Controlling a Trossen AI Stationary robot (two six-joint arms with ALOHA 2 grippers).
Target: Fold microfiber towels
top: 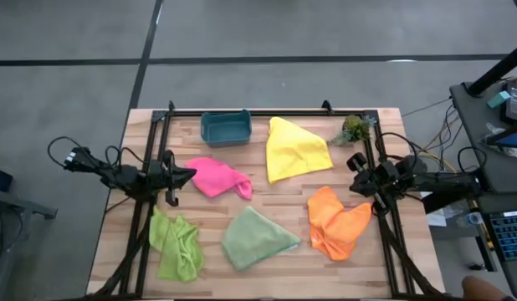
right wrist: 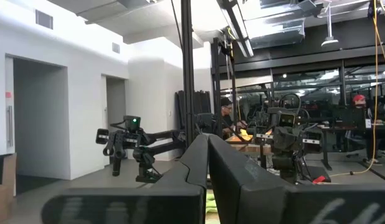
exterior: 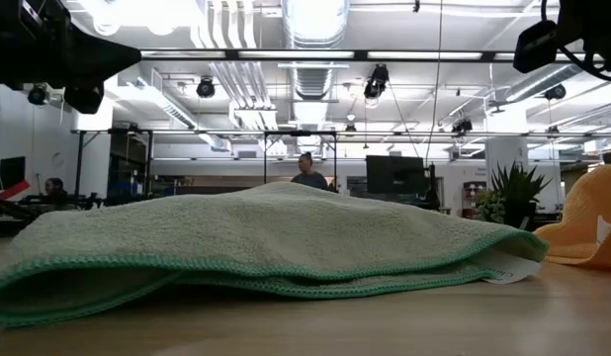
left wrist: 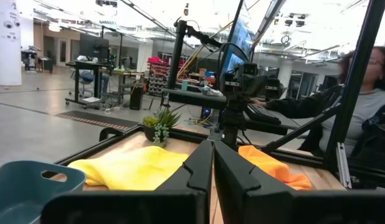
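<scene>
Five towels lie loose on the wooden table: pink (top: 217,177) at centre left, yellow (top: 295,150) at the far middle, orange (top: 336,221) at the near right, pale sage green (top: 255,239) at the near middle, lime green (top: 176,243) at the near left. My left gripper (top: 188,176) hovers shut at the left side, its tips close by the pink towel's edge, pointing level toward the right. My right gripper (top: 353,181) hovers shut at the right side, above the orange towel's far edge. In the low view the sage towel (exterior: 256,242) fills the foreground.
A teal bin (top: 225,128) stands at the far edge, a small plant sprig (top: 353,130) at the far right corner. A black frame (top: 267,112) runs along the table's sides. A person sits beyond the table's right side (left wrist: 367,93).
</scene>
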